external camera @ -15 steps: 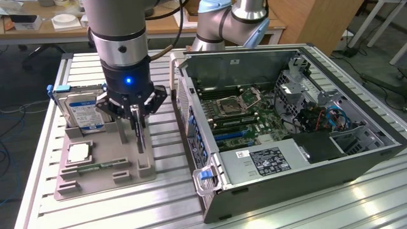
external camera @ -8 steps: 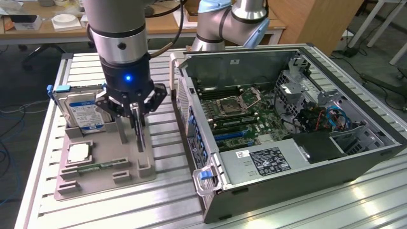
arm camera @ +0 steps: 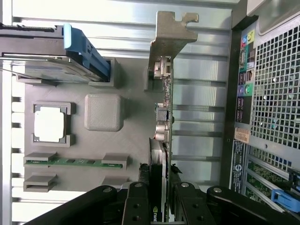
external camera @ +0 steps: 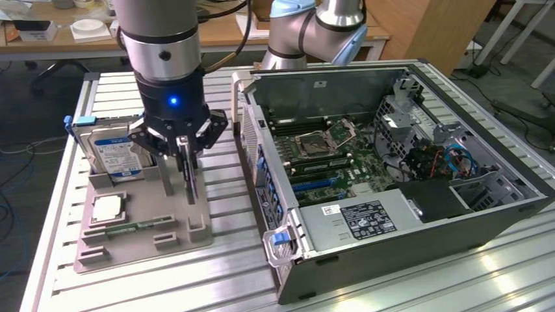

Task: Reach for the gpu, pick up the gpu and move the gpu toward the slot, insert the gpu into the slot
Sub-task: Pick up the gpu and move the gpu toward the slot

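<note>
Gripping gpu (external camera: 187,179) (arm camera: 164,117) near top edge: gripper (external camera: 182,151) (arm camera: 159,192) narrowed, jaws apparently against both card faces. Card stands on edge in grey holder tray (external camera: 139,227) on tabletop (external camera: 234,273), beside hard drive (external camera: 113,153). Judged light, stiff and thin; fan and components fragile, faces smooth, may pivot if held off-centre. Best hold: mid-length on cooler, clear of bracket. Slot (external camera: 314,184) inside open case, well apart.

We see a ribbed metal table (external camera: 485,273) across the frame, glare on its lower right slats. At upper left stands a wooden desk (external camera: 61,44) with white clutter; at upper right a wooden cabinet (external camera: 433,29), white furniture legs (external camera: 510,23), grey floor (external camera: 529,71) and loose cables (external camera: 511,107)
</note>
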Tool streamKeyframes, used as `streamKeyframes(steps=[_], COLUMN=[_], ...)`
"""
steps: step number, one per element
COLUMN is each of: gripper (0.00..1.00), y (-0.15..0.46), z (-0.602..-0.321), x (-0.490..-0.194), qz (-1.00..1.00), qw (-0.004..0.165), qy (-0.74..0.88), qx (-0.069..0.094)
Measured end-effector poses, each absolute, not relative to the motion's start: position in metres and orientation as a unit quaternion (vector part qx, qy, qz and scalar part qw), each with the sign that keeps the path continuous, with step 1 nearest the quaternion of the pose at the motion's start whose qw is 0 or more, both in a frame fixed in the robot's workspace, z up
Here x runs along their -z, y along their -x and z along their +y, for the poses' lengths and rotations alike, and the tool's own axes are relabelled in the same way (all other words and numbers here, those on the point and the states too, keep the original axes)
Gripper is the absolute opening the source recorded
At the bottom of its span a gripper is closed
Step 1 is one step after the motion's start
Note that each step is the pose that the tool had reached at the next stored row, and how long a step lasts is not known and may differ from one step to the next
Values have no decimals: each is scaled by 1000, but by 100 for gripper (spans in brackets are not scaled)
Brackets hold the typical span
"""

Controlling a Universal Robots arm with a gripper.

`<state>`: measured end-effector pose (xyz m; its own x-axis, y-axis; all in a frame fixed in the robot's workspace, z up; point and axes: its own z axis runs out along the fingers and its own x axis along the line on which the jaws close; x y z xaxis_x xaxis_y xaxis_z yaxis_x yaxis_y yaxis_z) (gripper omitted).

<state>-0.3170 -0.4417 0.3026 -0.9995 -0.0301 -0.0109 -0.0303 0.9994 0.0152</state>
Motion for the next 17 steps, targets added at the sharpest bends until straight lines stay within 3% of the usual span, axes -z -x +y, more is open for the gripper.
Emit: streamKeyframes(steps=[17], gripper=[26], y=[317], z=[-442], x=[-319], qz=[1000], qw=[5], qy=[15], qx=[-8])
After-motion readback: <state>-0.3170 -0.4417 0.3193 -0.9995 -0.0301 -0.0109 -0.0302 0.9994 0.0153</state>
